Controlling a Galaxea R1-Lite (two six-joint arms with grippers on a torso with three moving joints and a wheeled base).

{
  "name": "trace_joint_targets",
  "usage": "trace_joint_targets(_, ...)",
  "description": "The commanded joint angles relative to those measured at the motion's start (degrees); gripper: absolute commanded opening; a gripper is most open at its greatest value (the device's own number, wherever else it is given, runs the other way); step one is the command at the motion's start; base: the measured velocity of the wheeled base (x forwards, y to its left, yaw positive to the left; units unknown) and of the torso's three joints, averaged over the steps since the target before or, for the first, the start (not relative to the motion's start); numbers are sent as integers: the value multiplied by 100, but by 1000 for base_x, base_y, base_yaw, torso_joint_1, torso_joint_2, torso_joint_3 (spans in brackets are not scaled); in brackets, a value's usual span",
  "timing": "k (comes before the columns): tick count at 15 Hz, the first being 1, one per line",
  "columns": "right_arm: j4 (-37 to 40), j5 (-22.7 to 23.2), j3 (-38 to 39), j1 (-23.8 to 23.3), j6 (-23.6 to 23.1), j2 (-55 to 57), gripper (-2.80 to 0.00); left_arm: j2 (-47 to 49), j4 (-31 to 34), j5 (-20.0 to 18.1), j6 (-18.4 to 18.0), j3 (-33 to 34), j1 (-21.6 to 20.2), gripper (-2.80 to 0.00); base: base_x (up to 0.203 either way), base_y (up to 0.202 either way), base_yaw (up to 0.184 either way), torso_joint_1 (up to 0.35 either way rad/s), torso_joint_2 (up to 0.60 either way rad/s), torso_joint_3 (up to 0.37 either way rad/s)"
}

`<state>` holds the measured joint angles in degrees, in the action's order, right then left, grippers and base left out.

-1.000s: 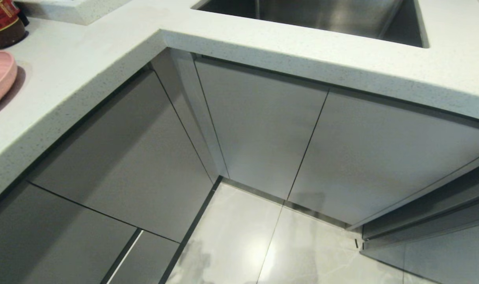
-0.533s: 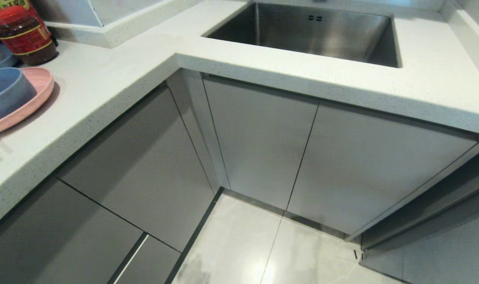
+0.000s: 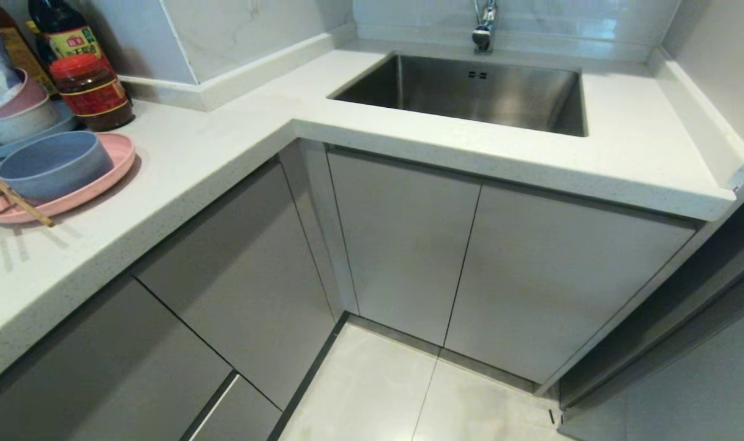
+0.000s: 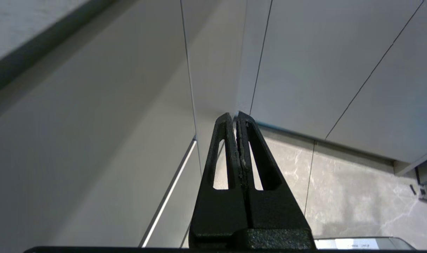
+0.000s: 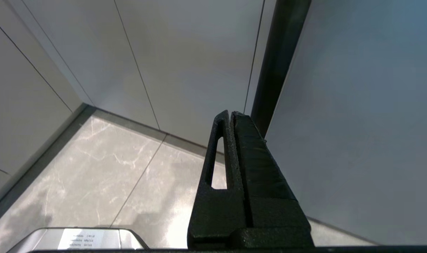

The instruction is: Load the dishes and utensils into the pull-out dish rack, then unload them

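Observation:
On the white counter at the far left lies the pink plate [image 3: 111,168] with the pale-blue bowl [image 3: 53,165] sitting in it. The wooden chopsticks [image 3: 16,202] rest across the plate's near edge. The silver cutlery and the pull-out dish rack are out of view; only closed pale cabinet fronts [image 3: 225,275] show below the counter. Neither arm is in the head view. My left gripper [image 4: 237,117] hangs low before the cabinet corner, shut and empty. My right gripper [image 5: 231,116] hangs low beside a grey panel, also shut and empty.
A steel sink [image 3: 469,92] with a tap [image 3: 483,27] is set in the counter ahead. A red-lidded jar [image 3: 90,92], a dark bottle [image 3: 59,30], stacked pink and beige bowls [image 3: 16,113] and a blue-grey plate [image 3: 4,147] stand at the back left. Pale floor tiles [image 3: 384,392] lie below.
The head view has tilted upward: the tap and chopsticks have come into the picture. The things themselves have not moved.

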<state>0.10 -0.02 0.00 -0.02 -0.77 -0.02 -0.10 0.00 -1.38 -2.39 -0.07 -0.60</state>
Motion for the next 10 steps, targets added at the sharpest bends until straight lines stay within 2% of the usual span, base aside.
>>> trace_joint_targets(1,-1,-3,0,-2,-2,2,-280,1,-8,-3,2,-1,-2,-280,0,0,0,-6,2,202)
trace_joint_targets(10,-1,2,0,2,-2,2,-280,3,-2,-3,2,1,-2,-280,0,0,0,2,1,200)
